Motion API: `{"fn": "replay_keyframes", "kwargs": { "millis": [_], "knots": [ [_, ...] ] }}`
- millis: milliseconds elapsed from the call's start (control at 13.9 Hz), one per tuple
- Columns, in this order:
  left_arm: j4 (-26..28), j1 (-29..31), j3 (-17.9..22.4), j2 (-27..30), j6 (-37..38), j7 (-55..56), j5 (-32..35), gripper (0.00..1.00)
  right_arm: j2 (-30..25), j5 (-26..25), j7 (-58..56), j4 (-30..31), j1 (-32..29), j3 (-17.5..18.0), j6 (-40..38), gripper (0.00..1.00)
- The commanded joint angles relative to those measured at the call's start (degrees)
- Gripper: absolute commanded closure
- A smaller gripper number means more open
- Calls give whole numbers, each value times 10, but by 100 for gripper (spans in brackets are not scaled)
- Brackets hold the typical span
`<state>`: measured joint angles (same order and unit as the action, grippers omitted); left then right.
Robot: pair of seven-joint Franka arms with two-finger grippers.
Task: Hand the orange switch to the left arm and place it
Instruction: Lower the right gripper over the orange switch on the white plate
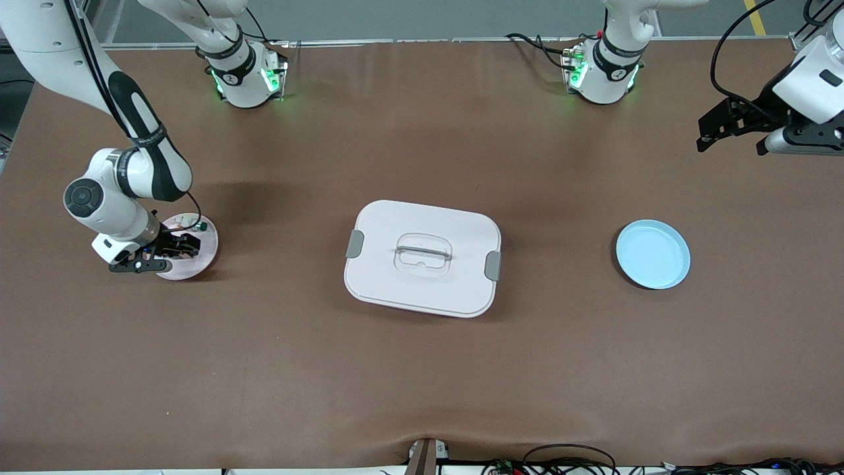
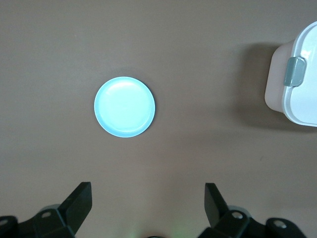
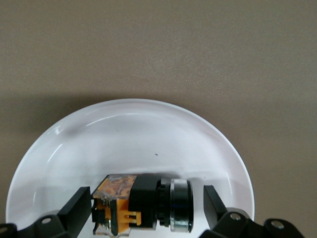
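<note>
Look at the right gripper (image 3: pixel 143 206) first: it is low over the white plate (image 1: pixel 206 254) at the right arm's end of the bench (image 1: pixel 422 369). In the right wrist view its 2 jaws are spread wide, and the orange switch (image 3: pixel 141 203) lies on its side on the plate (image 3: pixel 129 139) between them, the orange end near 1 jaw and the silver ring near the other. You can see a sliver of gap at each end, so the jaws hold nothing.

Taking the white box (image 1: pixel 422 258) at mid-bench as your clock centre in the front view, that plate sits at about 9 o'clock and the blue plate (image 1: pixel 653 254) at about 3 o'clock, both well apart from it.

The left gripper (image 2: pixel 147 198) waits up in the air over the bench at the left arm's end, at roughly 1 o'clock from the blue plate (image 2: pixel 124 106). Its jaws are wide apart and hold nothing.
</note>
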<state>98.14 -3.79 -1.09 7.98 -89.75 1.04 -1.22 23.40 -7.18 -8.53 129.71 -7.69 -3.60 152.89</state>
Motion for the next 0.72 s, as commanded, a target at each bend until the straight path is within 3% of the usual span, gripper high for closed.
{"fn": "replay_keyframes", "kwargs": {
  "millis": [0, 645],
  "knots": [
    [-15, 2, 0, -8, 12, -13, 9, 0, 2, -11, -7, -1, -7, 2, 2, 0],
    [-15, 2, 0, -8, 12, -13, 9, 0, 1, -11, -11, -5, -7, 3, -4, 0]
  ]
}}
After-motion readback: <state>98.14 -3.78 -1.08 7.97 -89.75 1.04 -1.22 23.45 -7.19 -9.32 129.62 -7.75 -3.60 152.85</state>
